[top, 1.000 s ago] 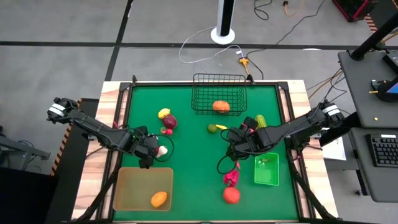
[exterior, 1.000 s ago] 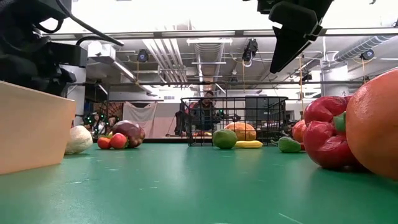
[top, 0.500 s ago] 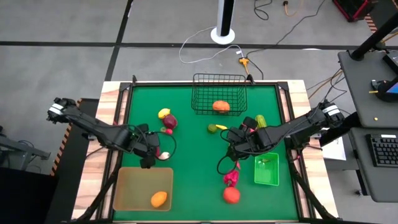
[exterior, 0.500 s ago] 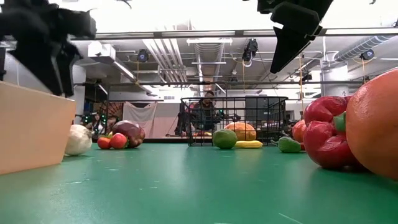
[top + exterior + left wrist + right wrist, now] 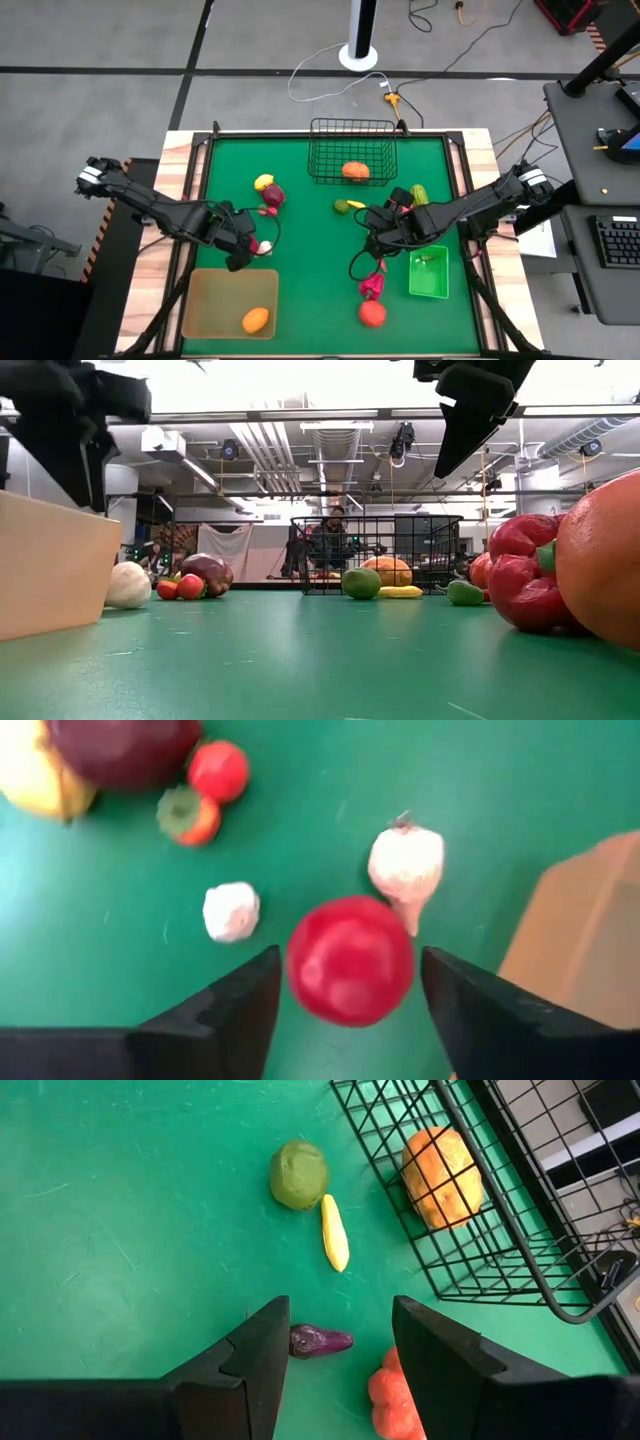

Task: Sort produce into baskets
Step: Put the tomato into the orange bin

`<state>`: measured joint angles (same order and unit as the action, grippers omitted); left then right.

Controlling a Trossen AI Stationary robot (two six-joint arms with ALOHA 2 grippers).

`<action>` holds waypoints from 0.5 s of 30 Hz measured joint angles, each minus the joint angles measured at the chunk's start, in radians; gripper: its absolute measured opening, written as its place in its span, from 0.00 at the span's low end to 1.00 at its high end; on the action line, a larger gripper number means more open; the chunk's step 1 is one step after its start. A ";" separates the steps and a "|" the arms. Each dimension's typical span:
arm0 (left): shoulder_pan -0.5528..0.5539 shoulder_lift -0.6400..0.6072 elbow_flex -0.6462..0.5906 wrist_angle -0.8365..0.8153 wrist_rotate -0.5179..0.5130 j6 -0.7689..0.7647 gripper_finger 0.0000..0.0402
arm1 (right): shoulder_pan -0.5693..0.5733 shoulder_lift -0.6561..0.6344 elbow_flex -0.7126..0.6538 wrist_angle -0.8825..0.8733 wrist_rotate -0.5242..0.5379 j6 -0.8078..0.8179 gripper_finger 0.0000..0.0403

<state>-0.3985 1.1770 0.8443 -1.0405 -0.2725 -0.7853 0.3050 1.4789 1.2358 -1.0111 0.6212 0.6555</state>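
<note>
Observer: Position of left tool (image 5: pixel 243 247)?

Recorder: Left tool hangs over the green counter (image 5: pixel 310 260), just beyond the far edge of the tan tray (image 5: pixel 215 300). In its wrist view a red ball (image 5: pixel 350 960) sits right in front of it, blurred. The ball is loose, not grasped.

Observer: Neighbours of that ball?

Recorder: White garlic bulb (image 5: pixel 406 865) is just past it, and a smaller white lump (image 5: pixel 231 911) lies to one side. Two small red pieces lie farther off, beside a dark purple piece (image 5: pixel 273 194) and a yellow one (image 5: pixel 263 182).

Observer: Right tool (image 5: pixel 375 222)?

Recorder: It is raised above mid-counter, released, with nothing between its fingers. Under it lies a small purple chilli (image 5: pixel 320 1341). A green round fruit (image 5: pixel 298 1174) and a yellow sliver (image 5: pixel 334 1232) lie nearer the wire basket (image 5: pixel 352 122).

Observer: Containers?

Recorder: Wire basket stands at the far edge with one orange piece (image 5: pixel 354 170) inside. The tray at the near left holds another orange piece (image 5: pixel 256 320). The green bin (image 5: pixel 428 285) at the near right has something small in it, possibly a green piece, but it is too small to name.

Observer: Loose items near the bin?

Recorder: A pink piece (image 5: pixel 372 287) and a red round one (image 5: pixel 372 314) lie on the counter, just left of the bin.
</note>
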 joint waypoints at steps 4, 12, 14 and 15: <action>0.004 0.000 -0.034 -0.001 -0.019 -0.186 0.72 | 0.000 0.000 0.000 0.000 0.000 -0.001 0.42; -0.002 0.000 -0.055 0.024 0.019 -0.425 0.86 | 0.000 0.000 0.000 0.001 0.000 -0.018 0.42; -0.002 0.000 -0.055 0.036 0.019 -0.447 0.87 | 0.000 0.000 0.000 0.003 0.000 -0.019 0.42; -0.002 0.004 -0.055 0.043 0.018 -0.458 0.87 | 0.000 0.000 0.000 0.003 0.000 -0.019 0.42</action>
<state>-0.4000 1.1810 0.7895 -0.9977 -0.2542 -1.2434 0.3050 1.4792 1.2358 -1.0080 0.6210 0.6364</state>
